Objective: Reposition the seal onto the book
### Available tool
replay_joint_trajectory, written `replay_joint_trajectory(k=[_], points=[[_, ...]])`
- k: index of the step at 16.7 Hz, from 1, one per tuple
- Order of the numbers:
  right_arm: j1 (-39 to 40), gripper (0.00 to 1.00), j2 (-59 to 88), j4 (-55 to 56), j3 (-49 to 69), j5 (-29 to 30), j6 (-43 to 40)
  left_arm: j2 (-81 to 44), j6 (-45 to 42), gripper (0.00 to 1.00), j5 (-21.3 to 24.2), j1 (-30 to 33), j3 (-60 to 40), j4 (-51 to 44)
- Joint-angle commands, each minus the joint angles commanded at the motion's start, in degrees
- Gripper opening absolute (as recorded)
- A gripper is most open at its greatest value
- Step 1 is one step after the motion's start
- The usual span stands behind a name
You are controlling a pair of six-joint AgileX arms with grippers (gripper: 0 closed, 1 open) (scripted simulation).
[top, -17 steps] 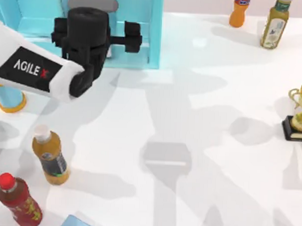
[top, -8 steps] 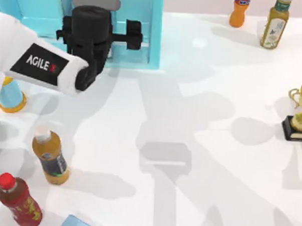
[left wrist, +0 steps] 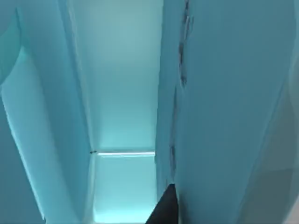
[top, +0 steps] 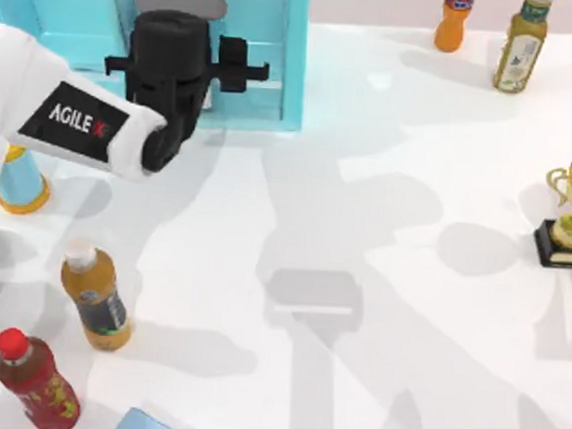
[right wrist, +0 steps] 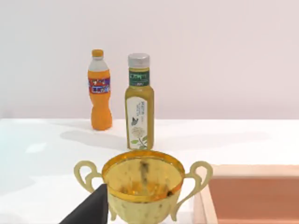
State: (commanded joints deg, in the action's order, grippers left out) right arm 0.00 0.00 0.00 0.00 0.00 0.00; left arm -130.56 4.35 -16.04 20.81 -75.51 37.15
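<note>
Hovering over the big turquoise shelf unit [top: 264, 71], left pincer [top: 179, 53]; can't tell its spread, seal and book unseen.

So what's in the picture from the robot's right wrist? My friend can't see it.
A shiny gold trophy cup with two handles sits up close on a white table. Behind it stand an orange soda bottle and a taller yellow-green bottle with a silver cap, before a pale wall. A reddish-brown tray lies beside the trophy.

White table [top: 380, 228], pale wall [right wrist: 210, 51]
</note>
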Motion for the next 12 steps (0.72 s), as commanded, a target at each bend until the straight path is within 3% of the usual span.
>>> replay_joint_trajectory(k=[5, 12], points=[[0.0, 1.0, 0.0, 0.0, 0.0, 0.0, 0.0, 0.0, 0.0, 0.02, 0.0, 0.0, 0.0, 0.0], [0.0, 1.0, 0.0, 0.0, 0.0, 0.0, 0.0, 0.0, 0.0, 0.0, 0.0, 0.0, 0.0, 0.0]])
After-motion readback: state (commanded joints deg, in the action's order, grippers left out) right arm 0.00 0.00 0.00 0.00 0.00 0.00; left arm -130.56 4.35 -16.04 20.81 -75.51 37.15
